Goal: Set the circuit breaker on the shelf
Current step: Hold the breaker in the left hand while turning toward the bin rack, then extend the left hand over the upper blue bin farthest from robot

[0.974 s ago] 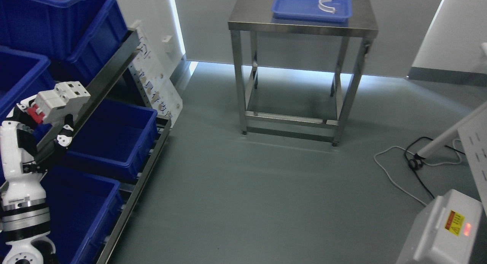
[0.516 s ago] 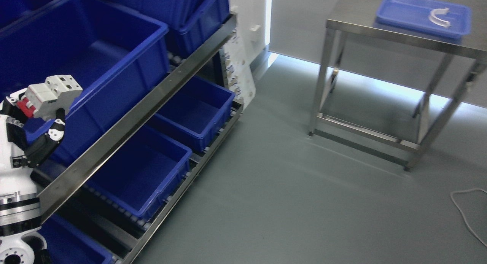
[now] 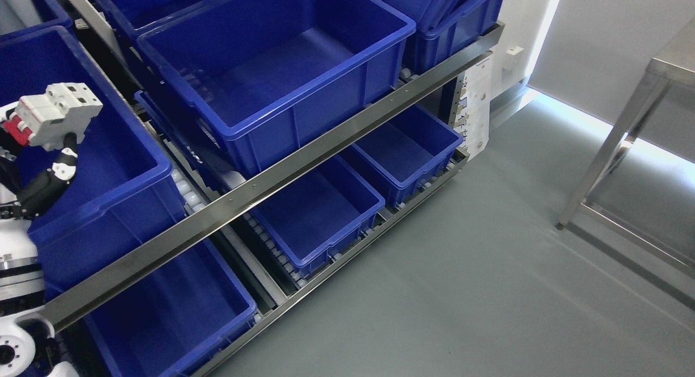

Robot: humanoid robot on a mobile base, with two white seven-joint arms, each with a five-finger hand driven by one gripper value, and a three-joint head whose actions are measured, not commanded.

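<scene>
1. The robot's head has swung left over the last second: the steel table [image 3: 646,121] has slid to the right edge, and the shelf [image 3: 304,165] of blue bins fills the view.
2. The left hand [image 3: 38,143] still grips the circuit breaker [image 3: 51,115], raised over the leftmost bin [image 3: 108,198].
3. Placing does not look close yet, and the hand is partly cut off.

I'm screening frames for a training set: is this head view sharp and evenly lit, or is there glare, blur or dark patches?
Head view: mostly sharp, the circuit breaker in the left hand reads clearly; a bright blown-out strip glows along the wall base at right; the lower bins sit in shadow under the steel rail; straight edges bow slightly, wide-angle.
</scene>
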